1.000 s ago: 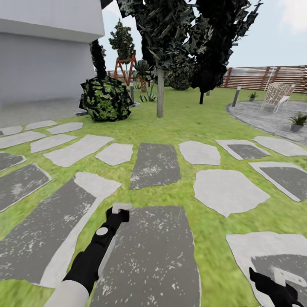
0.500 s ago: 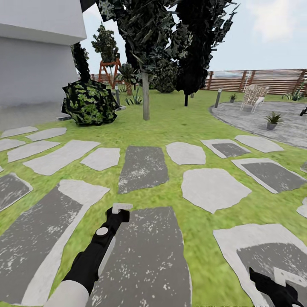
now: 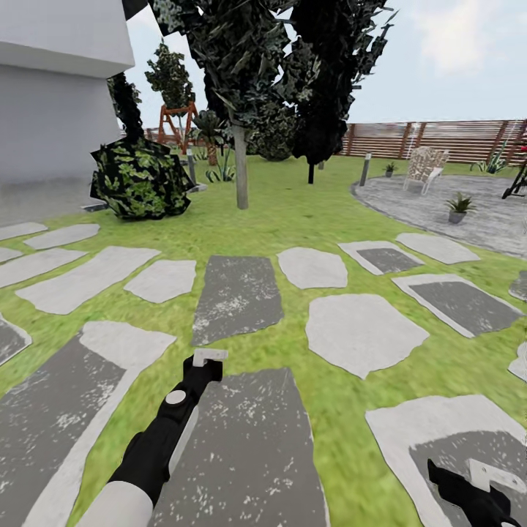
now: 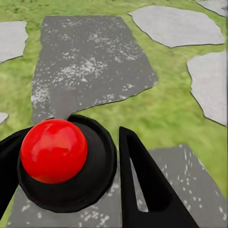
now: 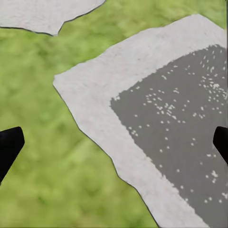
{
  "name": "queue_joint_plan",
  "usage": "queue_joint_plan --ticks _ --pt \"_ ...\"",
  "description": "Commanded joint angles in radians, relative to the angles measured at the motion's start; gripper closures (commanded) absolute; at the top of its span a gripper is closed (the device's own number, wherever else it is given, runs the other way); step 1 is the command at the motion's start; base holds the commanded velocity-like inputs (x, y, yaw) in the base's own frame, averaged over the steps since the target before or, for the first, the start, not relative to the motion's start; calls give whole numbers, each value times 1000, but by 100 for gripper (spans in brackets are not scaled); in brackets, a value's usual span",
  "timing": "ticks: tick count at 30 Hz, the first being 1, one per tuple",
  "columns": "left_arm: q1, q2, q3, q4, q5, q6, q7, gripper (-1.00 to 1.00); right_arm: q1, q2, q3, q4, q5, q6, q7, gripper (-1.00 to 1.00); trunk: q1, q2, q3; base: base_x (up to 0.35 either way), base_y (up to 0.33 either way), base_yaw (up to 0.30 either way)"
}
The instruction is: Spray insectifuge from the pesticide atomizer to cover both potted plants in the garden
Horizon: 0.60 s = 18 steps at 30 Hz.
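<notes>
Outdoors, the head view looks over a green lawn (image 3: 293,212) crossed by flat grey and dark stepping stones (image 3: 238,296). One potted plant, a small low rosette of pointed green leaves in a tiny grey pot (image 3: 458,207), stands on the grey paved patch (image 3: 439,205) far right; a second small potted plant (image 3: 389,170) sits further back near the brown slatted wooden fence (image 3: 439,139). A pale wicker chair (image 3: 424,167) stands between them on the paving.

Left end effector (image 3: 208,358), black with a white tip, hangs low over a dark stone. In the left wrist view a glossy red ball in a black round socket (image 4: 54,152) sits beside one black finger (image 4: 142,185); opening cannot be judged. Right end effector (image 3: 479,489) shows at the lower right; in its wrist view the two black fingertips (image 5: 9,145) stand wide apart, holding nothing, above grass and a pale stone (image 5: 156,123).
</notes>
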Motion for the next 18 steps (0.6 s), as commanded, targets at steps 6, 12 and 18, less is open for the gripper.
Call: queue_joint_plan --ticks 6,12,18 --pt "0 0 -1 -2 -6 6 3 100 -1 0 0 -1 0 6 1 -100 0 0 3 338 0 -235" --pt "0 0 -1 -2 -4 6 3 100 -1 0 0 -1 -1 6 1 -100 0 0 7 338 0 -249" --pt "0 0 0 -2 -4 6 3 100 -1 0 0 -1 -1 6 1 -100 0 0 10 338 0 -250"
